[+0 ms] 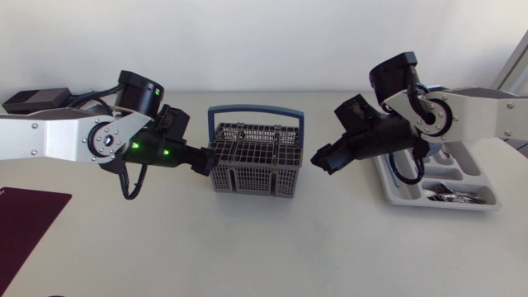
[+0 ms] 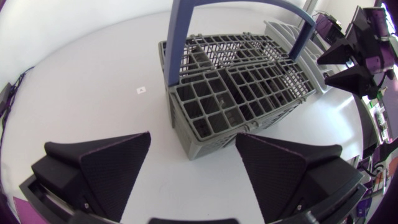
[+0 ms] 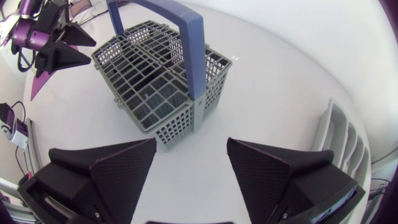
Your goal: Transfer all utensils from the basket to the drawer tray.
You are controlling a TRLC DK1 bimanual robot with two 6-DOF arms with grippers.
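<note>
A grey wire basket (image 1: 254, 161) with a blue handle stands mid-table. No utensil clearly shows inside it. My left gripper (image 1: 203, 159) sits open right at the basket's left side; in the left wrist view the basket (image 2: 242, 93) is just ahead of its spread fingers (image 2: 112, 168). My right gripper (image 1: 326, 158) hangs open a little to the right of the basket, and the basket (image 3: 155, 81) lies ahead of it in the right wrist view. The grey drawer tray (image 1: 474, 165) is at the far right with several metal utensils (image 1: 450, 194) in its front compartment.
A dark maroon mat (image 1: 25, 219) lies at the table's front left corner. The tray's edge (image 3: 339, 137) shows beside my right gripper. White bare tabletop (image 1: 264, 247) spreads in front of the basket.
</note>
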